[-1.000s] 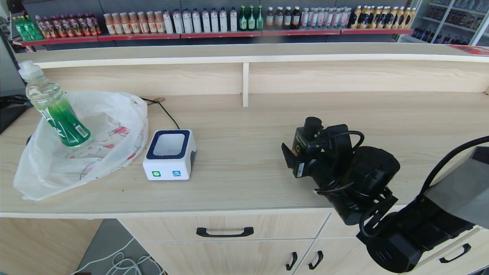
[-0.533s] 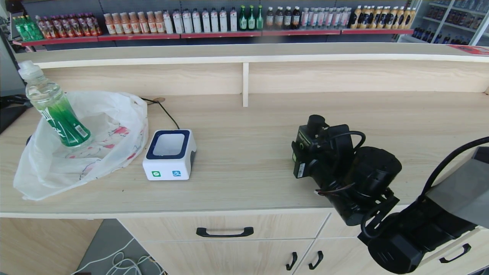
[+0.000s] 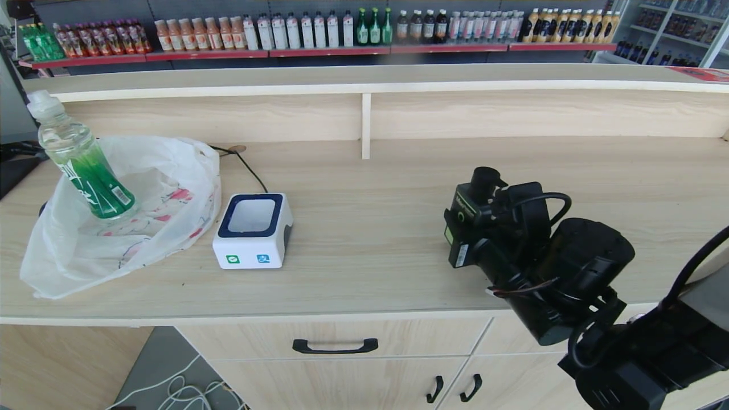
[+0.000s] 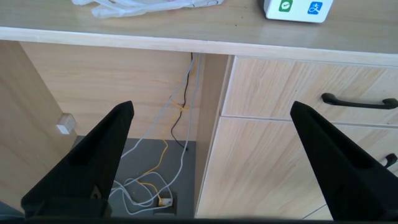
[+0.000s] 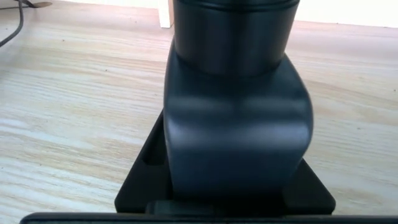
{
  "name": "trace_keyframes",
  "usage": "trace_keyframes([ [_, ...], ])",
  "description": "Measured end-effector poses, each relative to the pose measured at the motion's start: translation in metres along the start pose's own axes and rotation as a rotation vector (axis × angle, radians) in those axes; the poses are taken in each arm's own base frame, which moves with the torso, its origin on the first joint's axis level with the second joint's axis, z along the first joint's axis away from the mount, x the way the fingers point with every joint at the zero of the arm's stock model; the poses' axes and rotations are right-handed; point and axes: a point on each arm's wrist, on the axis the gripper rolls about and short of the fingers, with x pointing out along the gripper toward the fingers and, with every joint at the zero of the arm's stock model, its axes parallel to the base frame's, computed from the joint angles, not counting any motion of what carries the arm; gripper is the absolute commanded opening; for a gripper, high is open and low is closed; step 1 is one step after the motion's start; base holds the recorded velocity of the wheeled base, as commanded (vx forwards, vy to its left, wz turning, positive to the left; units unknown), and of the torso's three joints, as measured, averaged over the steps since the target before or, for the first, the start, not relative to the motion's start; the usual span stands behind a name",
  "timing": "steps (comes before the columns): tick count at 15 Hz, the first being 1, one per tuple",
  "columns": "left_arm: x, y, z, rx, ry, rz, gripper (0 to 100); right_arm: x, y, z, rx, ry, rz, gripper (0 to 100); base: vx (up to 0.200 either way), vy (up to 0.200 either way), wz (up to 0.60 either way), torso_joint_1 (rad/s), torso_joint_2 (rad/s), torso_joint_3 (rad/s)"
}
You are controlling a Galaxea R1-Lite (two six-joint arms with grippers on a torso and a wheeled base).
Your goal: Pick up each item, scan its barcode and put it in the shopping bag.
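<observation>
Desk: Bottle whereabouts?

Photographer: Bottle (image 3: 85, 165) stands in the white shopping bag (image 3: 171, 171), at 9 o'clock from the scanner (image 3: 253, 230) on the surface (image 3: 370, 228). It leans toward 11 o'clock. Clear plastic, green label, white cap, barcode facing out.

Desk: Handling?

Photographer: Likely stiff but smooth and slippery, with some weight from the liquid; best taken across the labelled middle. Left gripper (image 4: 210, 106) hangs in front of the surface edge, fingers (image 4: 87, 168) spread, holding nothing. Right arm (image 3: 541, 256) sits at 3 o'clock; its gripper holds a dark object.
</observation>
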Motion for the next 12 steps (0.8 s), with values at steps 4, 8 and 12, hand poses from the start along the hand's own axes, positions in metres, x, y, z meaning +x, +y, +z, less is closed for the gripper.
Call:
trace_keyframes([
  [4,0.0,0.0,0.0,0.0,0.0,0.0,100,-0.017,0.0,0.015,0.006,-0.024,0.023,0,0.0,0.0,0.0,0.0,0.0,0.0],
  [8,0.0,0.0,0.0,0.0,0.0,0.0,100,-0.036,-0.003,0.028,0.016,-0.041,0.042,0,0.0,0.0,0.0,0.0,0.0,0.0],
  [12,0.0,0.0,0.0,0.0,0.0,0.0,100,-0.058,-0.013,0.046,0.031,-0.081,0.043,0,0.0,0.0,0.0,0.0,0.0,0.0],
])
